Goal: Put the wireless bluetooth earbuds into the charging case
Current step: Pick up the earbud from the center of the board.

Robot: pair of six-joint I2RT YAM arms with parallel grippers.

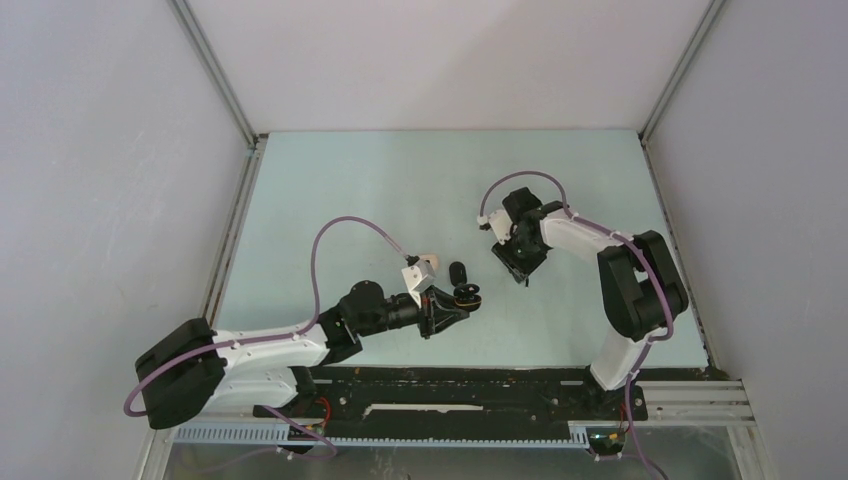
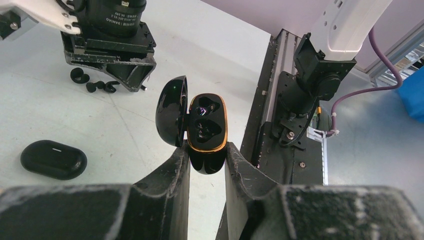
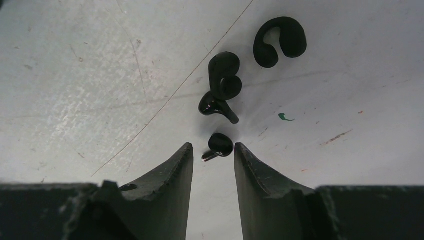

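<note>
In the overhead view, the left gripper [image 1: 455, 300] is seen just left of the table's [image 1: 330, 180] centre. Its fingers are closed tight on an open charging case [image 2: 206, 125], which is held by its lower end (the gold-rimmed tray faces the wrist camera, and the lid [image 2: 171, 112] is swung out at 9 o'clock). In that wrist view a second, closed case [image 2: 53, 159] lies flat on the table at 8 o'clock from the held one. Seen from overhead, the right gripper [image 3: 213, 146] is lowered toward the table at 2 o'clock from the held case, with its fingers parted. One small black earbud [image 3: 220, 144] lies between the tips, nearer the right-hand one; whether it is touched cannot be told. Three more black earbuds [image 3: 225, 75] are scattered on the table just beyond, at 12 to 1 o'clock from the tips.
</note>
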